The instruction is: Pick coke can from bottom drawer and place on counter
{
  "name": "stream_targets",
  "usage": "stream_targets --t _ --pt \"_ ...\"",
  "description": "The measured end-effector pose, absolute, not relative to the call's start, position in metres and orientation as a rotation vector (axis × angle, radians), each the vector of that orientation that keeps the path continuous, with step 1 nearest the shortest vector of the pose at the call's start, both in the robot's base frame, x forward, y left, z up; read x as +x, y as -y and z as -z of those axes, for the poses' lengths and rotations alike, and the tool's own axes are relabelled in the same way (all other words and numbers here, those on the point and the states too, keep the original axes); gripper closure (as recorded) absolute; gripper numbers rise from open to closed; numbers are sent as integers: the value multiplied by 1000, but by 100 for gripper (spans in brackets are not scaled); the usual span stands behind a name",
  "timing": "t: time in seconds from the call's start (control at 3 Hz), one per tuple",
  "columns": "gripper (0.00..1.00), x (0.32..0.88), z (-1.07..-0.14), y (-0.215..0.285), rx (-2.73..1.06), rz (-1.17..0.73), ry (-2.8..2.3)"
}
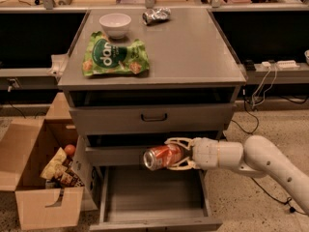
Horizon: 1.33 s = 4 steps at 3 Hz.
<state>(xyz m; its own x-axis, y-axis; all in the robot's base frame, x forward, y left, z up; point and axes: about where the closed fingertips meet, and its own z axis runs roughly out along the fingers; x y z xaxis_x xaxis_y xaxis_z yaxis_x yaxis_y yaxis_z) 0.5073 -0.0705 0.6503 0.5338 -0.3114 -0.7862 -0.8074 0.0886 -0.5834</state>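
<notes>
The coke can (pixel 161 157) is red-orange with a silver end and lies on its side in my gripper (pixel 171 154). The white fingers (pixel 176 142) are shut on it above and below. The can hangs above the open bottom drawer (pixel 153 192), in front of the drawer above it. My white arm (pixel 251 158) reaches in from the right. The counter (pixel 188 50) is the grey top of the cabinet, well above the can.
On the counter are a white bowl (pixel 115 24), a green chip bag (pixel 114 57) and a crushed silvery can (pixel 156 15). An open cardboard box (pixel 36 178) with snacks stands left of the cabinet. Cables (pixel 263 88) run at the right.
</notes>
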Motion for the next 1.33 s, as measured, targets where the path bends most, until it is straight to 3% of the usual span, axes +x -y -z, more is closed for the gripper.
stream_targets --t 0.67,1.33 --pt "100 571 -755 79 -1428 -378 -977" --pt "100 573 -780 88 -1438 -340 -965"
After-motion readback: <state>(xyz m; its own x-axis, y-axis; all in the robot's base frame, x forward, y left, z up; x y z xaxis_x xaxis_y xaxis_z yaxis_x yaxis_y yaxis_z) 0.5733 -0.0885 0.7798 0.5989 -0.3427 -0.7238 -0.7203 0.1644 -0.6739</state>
